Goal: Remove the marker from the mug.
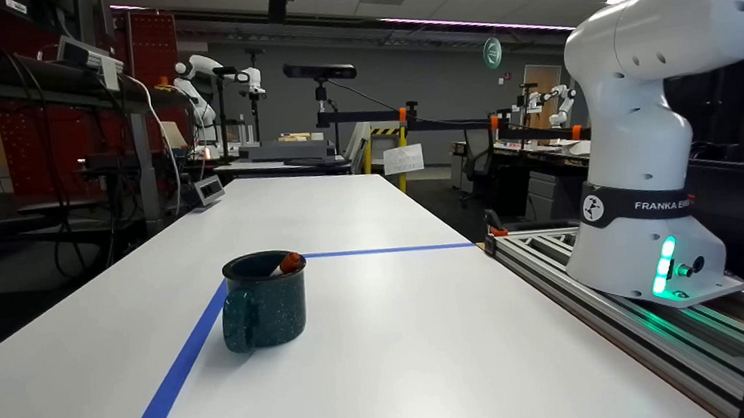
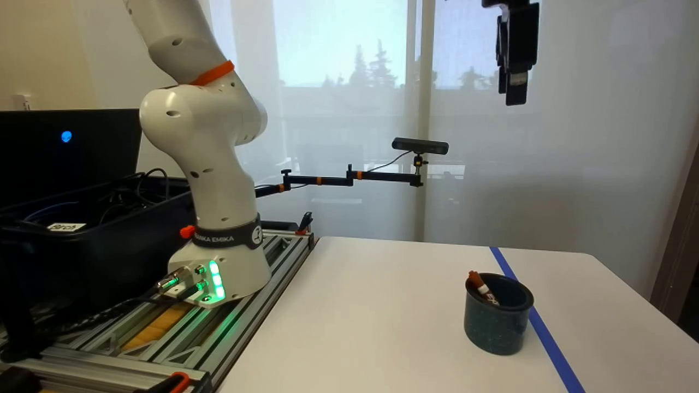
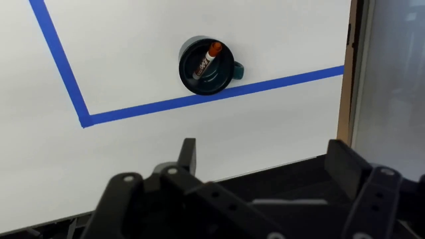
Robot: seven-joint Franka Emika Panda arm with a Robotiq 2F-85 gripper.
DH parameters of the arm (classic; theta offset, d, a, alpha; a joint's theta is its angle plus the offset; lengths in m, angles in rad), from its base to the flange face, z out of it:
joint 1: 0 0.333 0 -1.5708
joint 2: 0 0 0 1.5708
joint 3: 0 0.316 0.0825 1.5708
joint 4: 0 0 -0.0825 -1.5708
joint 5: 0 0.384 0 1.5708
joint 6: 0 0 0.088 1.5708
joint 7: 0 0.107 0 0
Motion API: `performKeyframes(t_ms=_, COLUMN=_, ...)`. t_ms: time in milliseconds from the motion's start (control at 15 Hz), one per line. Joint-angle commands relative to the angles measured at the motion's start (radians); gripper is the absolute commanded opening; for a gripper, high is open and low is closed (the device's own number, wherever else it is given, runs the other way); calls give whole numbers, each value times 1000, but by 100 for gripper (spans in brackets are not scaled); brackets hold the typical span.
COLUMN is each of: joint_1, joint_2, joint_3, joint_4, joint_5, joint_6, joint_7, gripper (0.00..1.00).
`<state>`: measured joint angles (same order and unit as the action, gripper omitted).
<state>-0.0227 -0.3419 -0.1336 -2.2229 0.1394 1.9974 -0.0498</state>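
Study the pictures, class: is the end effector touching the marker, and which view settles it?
Apart. In an exterior view, the end effector hangs well above the marker, with pale backdrop plainly visible in the gap between them.

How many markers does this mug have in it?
1. The marker leans inside the mug, its orange-red end up at the rim. The wrist view, looking in from above, shows no second one, though the dark inside could hide something small.
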Motion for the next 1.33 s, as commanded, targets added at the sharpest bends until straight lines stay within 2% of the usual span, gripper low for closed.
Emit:
performKeyframes(t_ms=0, joint_1=-28, joint_2=99, joint_3=0, joint_4=46, joint_5=41, joint_6=-44, joint_7=52, gripper=100)
performKeyframes(t_ms=733, joint_1=-75, joint_2=306, joint_3=-7, joint_4=44, joint_5=162, joint_6=-67, joint_7=87, gripper=100)
performKeyframes(t_ms=1067, joint_1=-78, joint_2=375, joint_3=4, joint_4=10, joint_5=189, joint_6=-22, joint_7=106, gripper=100)
performKeyframes(t_ms=1267, joint_1=-70, joint_2=406, joint_3=18, joint_4=-21, joint_5=186, joint_6=62, joint_7=137, gripper=100)
